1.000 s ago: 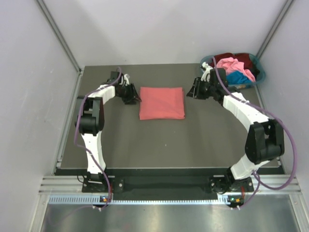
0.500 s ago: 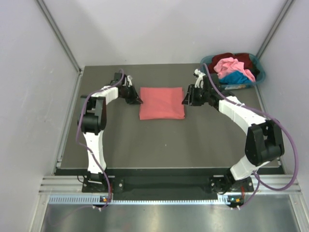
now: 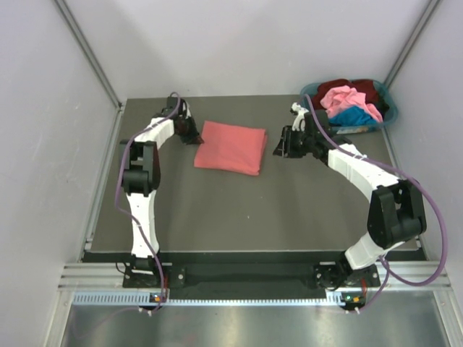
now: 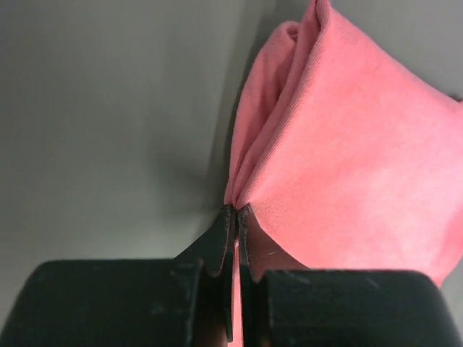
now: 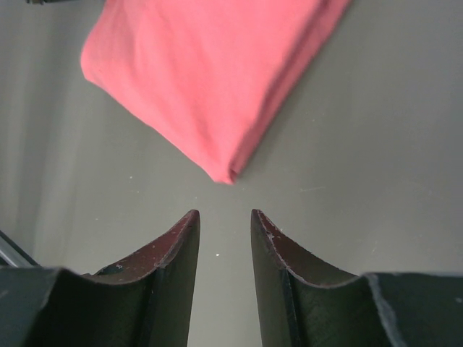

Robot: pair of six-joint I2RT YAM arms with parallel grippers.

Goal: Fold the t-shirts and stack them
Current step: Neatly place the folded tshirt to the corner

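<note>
The red shirt (image 3: 230,147) lies folded on the table (image 3: 217,210), a bit askew. The left gripper (image 3: 195,136) is at the shirt's 9 o'clock and pinches its edge tight. The right gripper (image 3: 278,147) waits at the shirt's 3 o'clock, near it, its fingers apart and holding nothing. A pink shirt (image 3: 347,96), a dark red shirt (image 3: 366,88) and a blue shirt (image 3: 354,116) sit in a basket (image 3: 307,91) at the table's 1 o'clock corner.

Teal basket (image 3: 309,90) at far right corner, dark table (image 3: 289,217).

The left arm (image 3: 141,217) and right arm (image 3: 356,163) are white-shelled, black-jointed, with purple cables (image 3: 434,213).
</note>
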